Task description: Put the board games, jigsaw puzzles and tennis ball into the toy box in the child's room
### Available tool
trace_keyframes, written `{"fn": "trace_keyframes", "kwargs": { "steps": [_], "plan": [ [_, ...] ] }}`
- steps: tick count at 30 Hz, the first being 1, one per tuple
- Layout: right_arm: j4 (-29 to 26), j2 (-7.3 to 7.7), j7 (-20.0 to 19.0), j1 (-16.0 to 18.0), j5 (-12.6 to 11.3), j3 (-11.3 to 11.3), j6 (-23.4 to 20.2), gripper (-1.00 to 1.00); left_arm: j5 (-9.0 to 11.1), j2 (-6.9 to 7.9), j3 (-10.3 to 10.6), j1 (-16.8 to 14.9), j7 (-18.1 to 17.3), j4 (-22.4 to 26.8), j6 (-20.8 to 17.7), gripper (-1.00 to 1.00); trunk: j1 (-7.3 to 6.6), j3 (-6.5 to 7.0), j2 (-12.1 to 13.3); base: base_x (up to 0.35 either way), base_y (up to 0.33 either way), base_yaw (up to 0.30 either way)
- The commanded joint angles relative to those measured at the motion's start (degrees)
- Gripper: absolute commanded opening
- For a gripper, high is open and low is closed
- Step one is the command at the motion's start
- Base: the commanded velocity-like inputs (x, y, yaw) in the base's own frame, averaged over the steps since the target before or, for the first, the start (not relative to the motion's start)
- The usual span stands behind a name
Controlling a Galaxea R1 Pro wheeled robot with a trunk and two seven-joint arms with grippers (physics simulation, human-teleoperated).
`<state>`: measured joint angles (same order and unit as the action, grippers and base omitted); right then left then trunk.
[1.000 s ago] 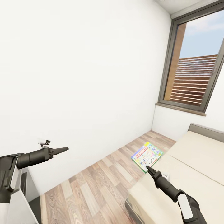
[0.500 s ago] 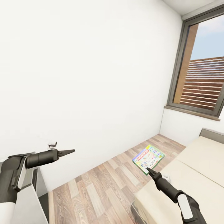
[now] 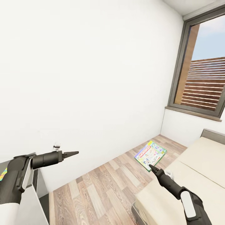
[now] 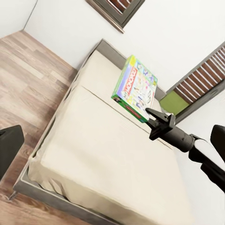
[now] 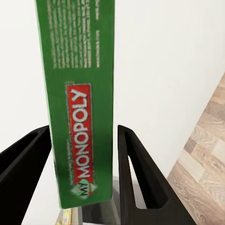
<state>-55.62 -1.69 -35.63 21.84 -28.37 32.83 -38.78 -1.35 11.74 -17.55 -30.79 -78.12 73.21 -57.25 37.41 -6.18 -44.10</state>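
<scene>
My right gripper [image 3: 153,168] is shut on the lower edge of a board game [image 3: 151,154], a thin green-edged box with a white, colourful cover, and holds it tilted in the air over the plank floor beside the bed [image 3: 193,168]. In the right wrist view the green box edge [image 5: 82,93] stands between the two black fingers [image 5: 136,168]. The left wrist view has the same board game [image 4: 136,89] above the bed [image 4: 108,159], in my right gripper [image 4: 154,115]. My left gripper [image 3: 74,153] hangs in the air near the white wall, open and holding nothing. A multicoloured sliver [image 3: 2,174], apparently a jigsaw puzzle, lies at the left edge.
A white wall [image 3: 93,78] fills the front, with a dark-framed window [image 3: 200,72] at the right. Wood plank floor [image 3: 103,184] runs between the wall and the bed. A pale cabinet corner [image 3: 28,200] stands under my left arm.
The camera has swung left, so the window and bed slid right in the picture. The right gripper keeps hold of the board game. The multicoloured sliver has come into view at the left.
</scene>
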Motion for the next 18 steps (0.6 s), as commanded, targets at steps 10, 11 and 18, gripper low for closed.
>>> {"fn": "trace_keyframes", "kwargs": {
  "steps": [10,11,18],
  "plan": [
    [-0.2,-0.28,0.2,0.0,-0.2,0.0,-0.5,-1.00,-0.1,-1.35,0.1,-0.1,0.1,0.0,-0.3,1.00,0.01,-0.10,-0.1,0.000,-0.002,0.000],
    [-0.2,-0.30,0.2,0.0,-0.2,0.0,-0.5,-1.00,-0.1,-1.48,0.1,-0.1,0.1,0.0,-0.3,1.00,0.01,-0.10,-0.1,0.000,-0.047,0.000],
    [-0.2,-0.35,0.5,0.0,-0.2,0.0,-0.7,-1.00,-0.1,-1.71,0.1,-0.1,0.2,0.1,-0.3,1.00,0.01,-0.13,-0.1,0.000,-0.109,0.136]
  ]
}}
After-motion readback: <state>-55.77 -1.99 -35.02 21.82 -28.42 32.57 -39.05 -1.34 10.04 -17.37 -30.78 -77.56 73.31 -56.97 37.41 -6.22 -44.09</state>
